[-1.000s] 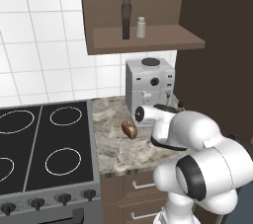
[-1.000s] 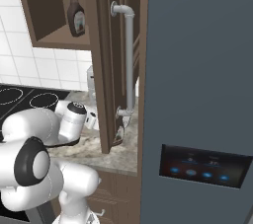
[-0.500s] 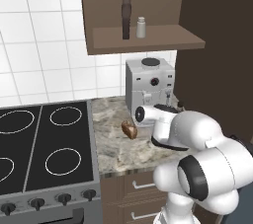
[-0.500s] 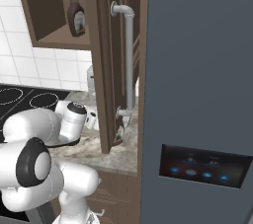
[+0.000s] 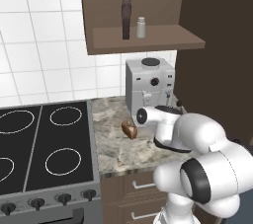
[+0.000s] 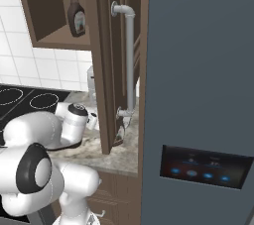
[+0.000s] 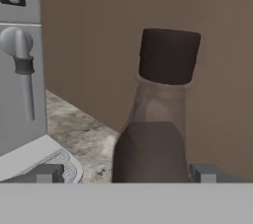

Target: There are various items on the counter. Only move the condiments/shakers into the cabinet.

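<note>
Fingers [image 7: 49, 173] of the gripper [image 7: 129, 174] stand spread wide, one on each side of a brown bottle [image 7: 154, 119] without touching it. That bottle has a black cap and clear neck, and stands upright on the counter [image 7: 84, 139] right of the coffee machine [image 5: 148, 87]. Above the machine, another bottle [image 5: 126, 16] and a shaker [image 5: 141, 27] stand in the cabinet [image 5: 148, 38].

Stone, wood and brushed metal

Speckled beige-grey stone tabletop [image 5: 116, 144] looks polished; dark brown wooden wall cabinet [image 5: 148, 40] matt; silver metal coffee machine [image 5: 148, 87] smooth; clear plastic brown-filled bottle [image 7: 155, 134] glossy.
</note>
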{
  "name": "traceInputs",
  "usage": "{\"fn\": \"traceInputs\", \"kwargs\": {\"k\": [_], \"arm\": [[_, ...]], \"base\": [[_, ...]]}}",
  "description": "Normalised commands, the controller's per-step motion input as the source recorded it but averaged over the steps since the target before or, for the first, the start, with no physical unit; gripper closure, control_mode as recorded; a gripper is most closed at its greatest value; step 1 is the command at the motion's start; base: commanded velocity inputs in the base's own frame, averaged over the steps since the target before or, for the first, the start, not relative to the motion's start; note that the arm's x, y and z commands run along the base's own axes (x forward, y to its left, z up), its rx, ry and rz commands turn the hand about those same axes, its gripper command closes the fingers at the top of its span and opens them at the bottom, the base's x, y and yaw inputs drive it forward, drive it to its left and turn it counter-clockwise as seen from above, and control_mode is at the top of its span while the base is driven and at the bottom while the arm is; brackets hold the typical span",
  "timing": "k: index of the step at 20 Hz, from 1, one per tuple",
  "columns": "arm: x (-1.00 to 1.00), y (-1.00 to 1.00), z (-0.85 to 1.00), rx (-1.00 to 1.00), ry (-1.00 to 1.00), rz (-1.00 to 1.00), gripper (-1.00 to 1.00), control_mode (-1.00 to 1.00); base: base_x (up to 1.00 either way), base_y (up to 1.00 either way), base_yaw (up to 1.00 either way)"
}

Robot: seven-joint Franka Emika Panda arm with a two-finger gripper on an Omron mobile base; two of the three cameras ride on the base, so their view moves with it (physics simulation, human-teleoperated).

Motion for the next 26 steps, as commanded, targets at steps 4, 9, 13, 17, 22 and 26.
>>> {"fn": "traceInputs", "kwargs": {"k": [4,9,13,17,22,26], "arm": [[0.0,-0.03,0.0,0.0,0.0,0.08,-1.0,-1.0],[0.0,-0.04,-0.03,0.0,0.0,0.04,-1.0,-1.0],[0.0,0.0,0.0,0.0,0.0,0.0,-1.0,-1.0],[0.0,0.0,0.0,0.0,0.0,0.0,-1.0,-1.0],[0.02,0.0,-0.04,-0.01,0.0,0.0,-1.0,-1.0],[0.02,0.0,-0.08,-0.01,0.01,0.0,-1.0,-1.0]], "base": [[0.0,0.0,0.0],[0.0,0.0,0.0],[0.0,0.0,0.0],[0.0,0.0,0.0],[0.0,0.0,0.0],[0.0,0.0,0.0]]}}
